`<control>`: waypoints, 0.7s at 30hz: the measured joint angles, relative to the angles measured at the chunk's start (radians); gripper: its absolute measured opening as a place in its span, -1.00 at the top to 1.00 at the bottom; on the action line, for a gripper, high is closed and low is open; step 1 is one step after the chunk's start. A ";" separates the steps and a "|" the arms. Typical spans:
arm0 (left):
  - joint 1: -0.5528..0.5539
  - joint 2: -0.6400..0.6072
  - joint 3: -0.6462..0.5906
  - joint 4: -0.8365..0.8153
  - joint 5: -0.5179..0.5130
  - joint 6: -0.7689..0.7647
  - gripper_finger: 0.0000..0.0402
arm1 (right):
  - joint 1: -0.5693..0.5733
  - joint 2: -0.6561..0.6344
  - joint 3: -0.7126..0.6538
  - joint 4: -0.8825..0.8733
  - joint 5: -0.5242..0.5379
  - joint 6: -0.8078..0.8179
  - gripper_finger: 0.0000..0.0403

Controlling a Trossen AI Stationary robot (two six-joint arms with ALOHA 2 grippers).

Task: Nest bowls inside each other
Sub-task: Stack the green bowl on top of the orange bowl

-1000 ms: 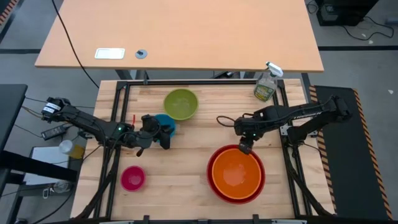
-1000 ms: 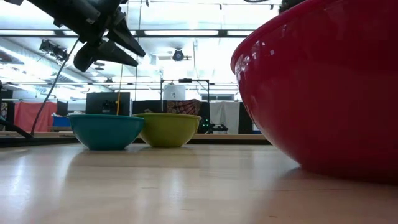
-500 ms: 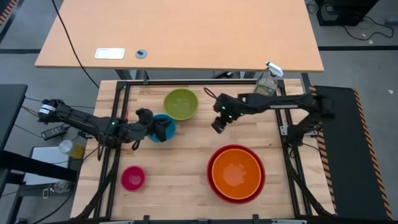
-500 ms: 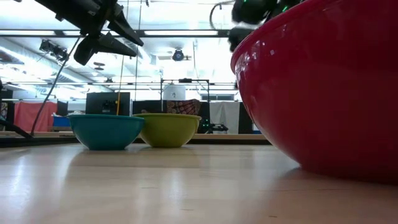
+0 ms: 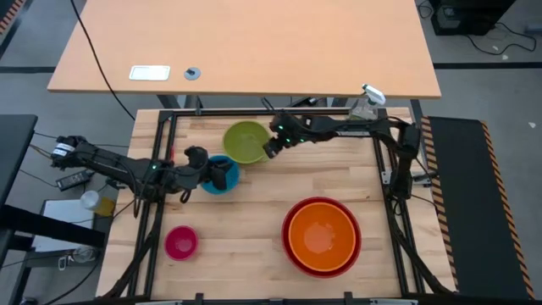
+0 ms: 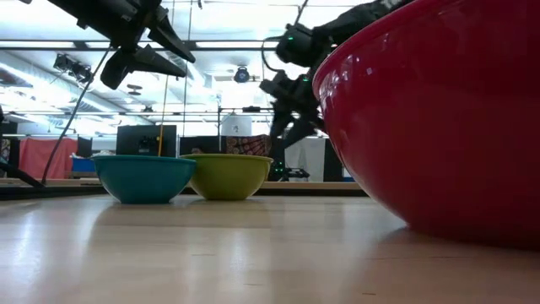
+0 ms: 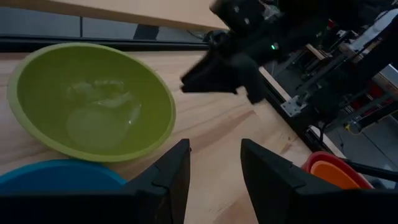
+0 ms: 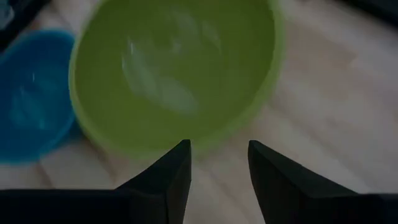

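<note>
The lime green bowl (image 5: pixel 246 141) stands at the far middle of the table, with the blue bowl (image 5: pixel 227 164) close beside it on the near left. My right gripper (image 5: pixel 271 149) hovers open just above the green bowl's right rim (image 8: pixel 249 118), touching nothing. My left gripper (image 5: pixel 222 178) hangs open well above the blue bowl (image 6: pixel 143 177), nothing between its fingers (image 7: pixel 174 168). The orange bowl (image 5: pixel 322 235) sits nested in the red bowl (image 5: pixel 285 227) at the near right. The pink bowl (image 5: pixel 180 242) stands alone at the near left.
A clear spray bottle (image 5: pixel 366 103) stands at the far right corner of the table. Bare wood lies between the green bowl and the red bowl. A second, light wooden table (image 5: pixel 254 51) stands beyond the far edge.
My right gripper has swung from above the red bowl's far rim toward the table's far left and come down beside the green bowl's right rim. My left gripper has risen a little above the blue bowl. No bowl has moved.
</note>
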 joint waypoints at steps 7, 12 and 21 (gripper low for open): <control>0.008 0.000 0.000 -0.002 0.003 0.000 0.28 | -0.067 0.112 0.122 -0.019 0.028 0.052 0.16; 0.006 0.000 0.000 -0.002 0.020 0.000 0.28 | -0.098 0.120 0.125 -0.014 0.008 -0.029 0.04; 0.007 0.000 0.000 -0.003 0.029 0.001 0.28 | -0.113 0.121 0.108 0.054 0.006 -0.134 -0.29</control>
